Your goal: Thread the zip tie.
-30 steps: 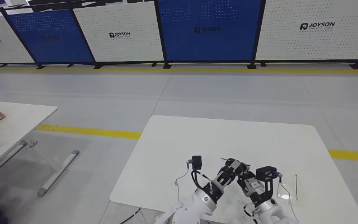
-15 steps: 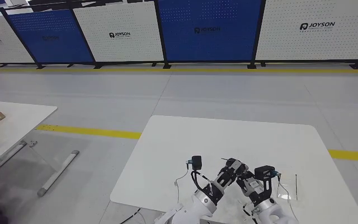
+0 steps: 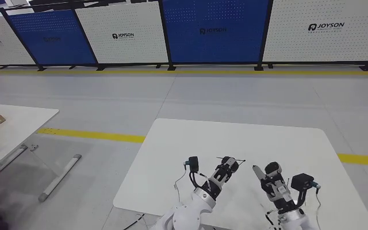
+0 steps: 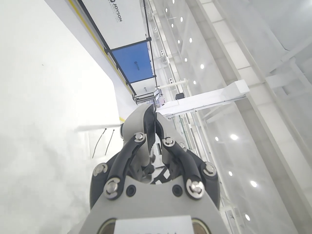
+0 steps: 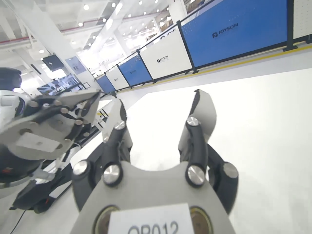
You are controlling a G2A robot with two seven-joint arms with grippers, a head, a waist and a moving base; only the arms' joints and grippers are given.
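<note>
When inspected from above, found the left pincer (image 3: 229, 164) over the near part of the worktop (image 3: 241, 135), clamped together on the zip tie (image 3: 238, 160), with thin black ends showing to left and right of the tips. Judged as a hold meant to keep the strap raised off the surface and presented sideways toward the other arm. Confirmed from the left wrist view as pressed tight, without gap.

Found the right pincer (image 5: 158, 98) near, to the right of the left one, spread wide apart and holding nothing. Judged as having just let go and drawing away from the left one. Could not tell whether already passed through the locking head: too thin to read.

Noted two loose ties (image 4: 98, 144) lying side by side, flat on the worktop, well apart from the left pincer. Presumed spare stock, not part of the present hold.

Recorded the worktop as white, plain and smooth, with rounded corners. Beyond it, recorded a grey floor crossed by a yellow line (image 3: 86, 134), a second white table (image 3: 23, 118) at the left, and a row of blue and white perforated partitions (image 3: 215, 31) along the far side. Overhead, noted white beams and round lamps.
</note>
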